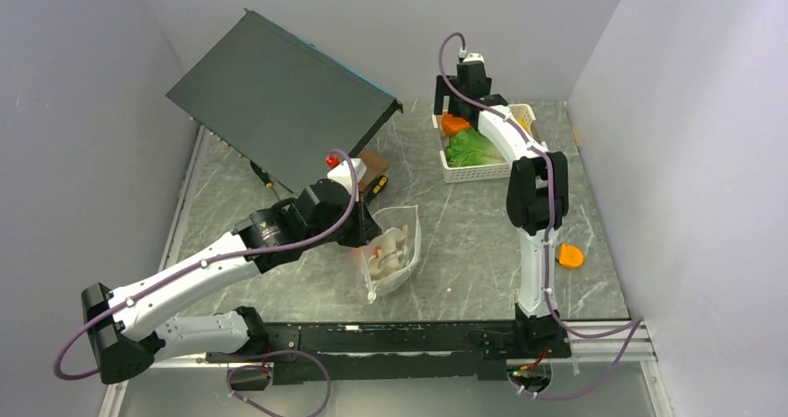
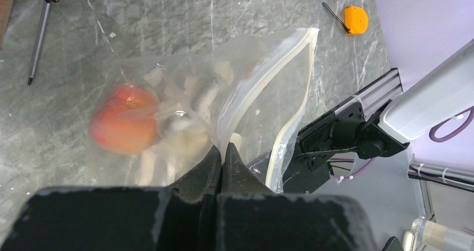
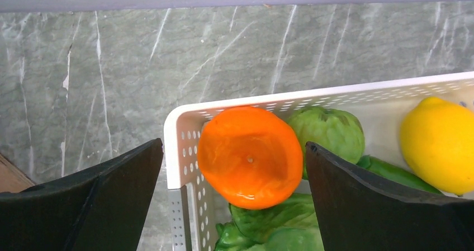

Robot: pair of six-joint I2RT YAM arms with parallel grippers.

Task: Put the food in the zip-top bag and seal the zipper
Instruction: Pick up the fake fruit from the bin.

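The clear zip-top bag (image 1: pixel 395 250) stands on the table, its mouth held up. In the left wrist view the bag (image 2: pixel 262 77) holds a pink-orange peach (image 2: pixel 124 118) and pale beige pieces (image 2: pixel 187 131). Its whitish zipper (image 2: pixel 296 66) gapes open. My left gripper (image 2: pixel 223 149) is shut on the bag's near mouth edge. My right gripper (image 3: pixel 233 145) is open above the white basket (image 3: pixel 181 145). Its fingers straddle a round orange (image 3: pixel 250 156) without touching it. Beside the orange lie a green round piece (image 3: pixel 332 131), a yellow fruit (image 3: pixel 439 142) and lettuce (image 3: pixel 268 228).
The basket (image 1: pixel 465 171) stands at the far right of the table. A dark tilted panel (image 1: pixel 279 101) fills the far left. A screwdriver (image 2: pixel 40 36) lies near it. An orange tape measure (image 1: pixel 570 255) lies by the right arm's base.
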